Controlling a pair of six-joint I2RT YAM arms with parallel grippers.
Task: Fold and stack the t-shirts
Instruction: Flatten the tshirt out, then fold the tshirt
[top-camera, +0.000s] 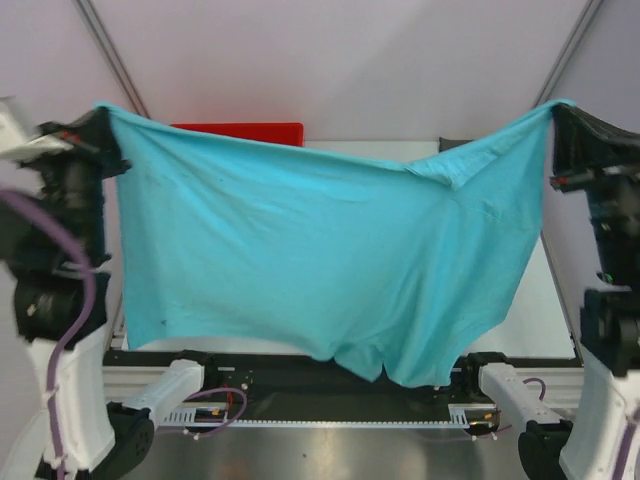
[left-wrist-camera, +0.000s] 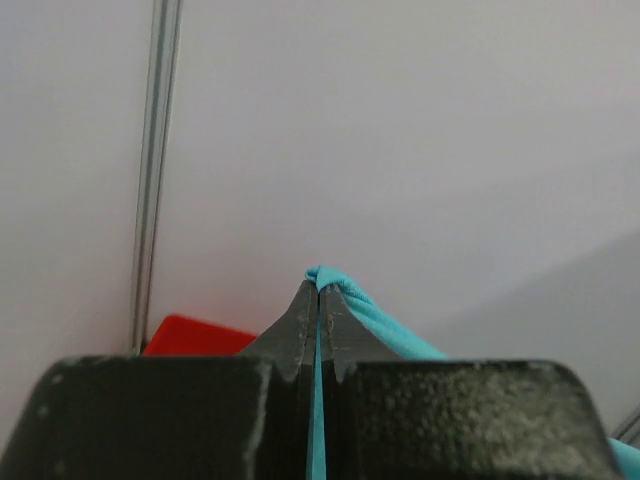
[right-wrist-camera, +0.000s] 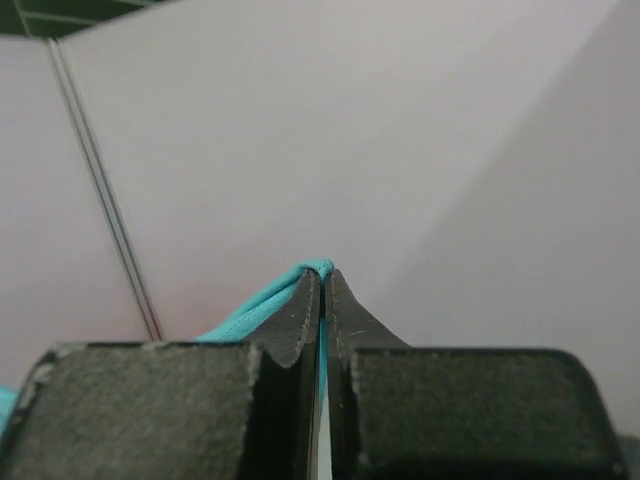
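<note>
Pinched the turquoise t-shirt (top-camera: 320, 270) by its top corners, left gripper (left-wrist-camera: 318, 290) and right gripper (right-wrist-camera: 323, 278) clamped tight on cloth. Hung spread in front of the red tray (top-camera: 240, 132), top edge sagging, lower edge uneven; blank wall beyond both tips.

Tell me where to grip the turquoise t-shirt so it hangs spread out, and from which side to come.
Grip the turquoise t-shirt at its two upper corners as it hangs, each from its outer side. That is where the left gripper and right gripper pinch it, jaws shut on a thin bunched edge. Held so, the cloth hangs as a flat sheet, sagging slightly mid-span, with its lower edge free.
</note>
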